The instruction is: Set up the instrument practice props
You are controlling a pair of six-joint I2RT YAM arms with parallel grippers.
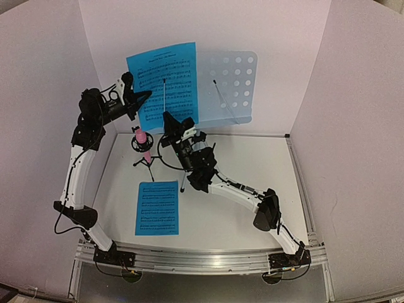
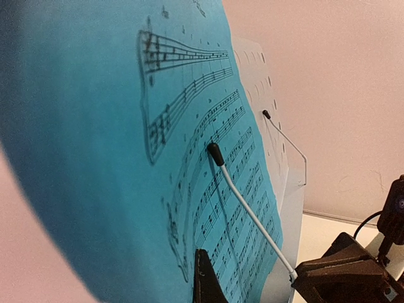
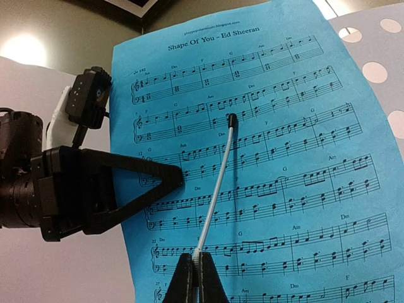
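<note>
We see the left gripper [image 1: 147, 95] first, its fingers pressed together and its tip touching the left edge of the blue sheet [image 1: 177, 66]. Lower down, a second blue sheet [image 1: 157, 207] lies flat on the table [image 1: 246, 167]. The right gripper [image 3: 197, 265] pinches the thin wire arm [image 3: 218, 180] over the standing sheet — that sheet leans on the music stand desk [image 1: 237, 82].

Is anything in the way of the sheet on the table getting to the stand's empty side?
Yes: the right arm stretches across between that sheet and the stand, and a wire holder lies across the empty side.
</note>
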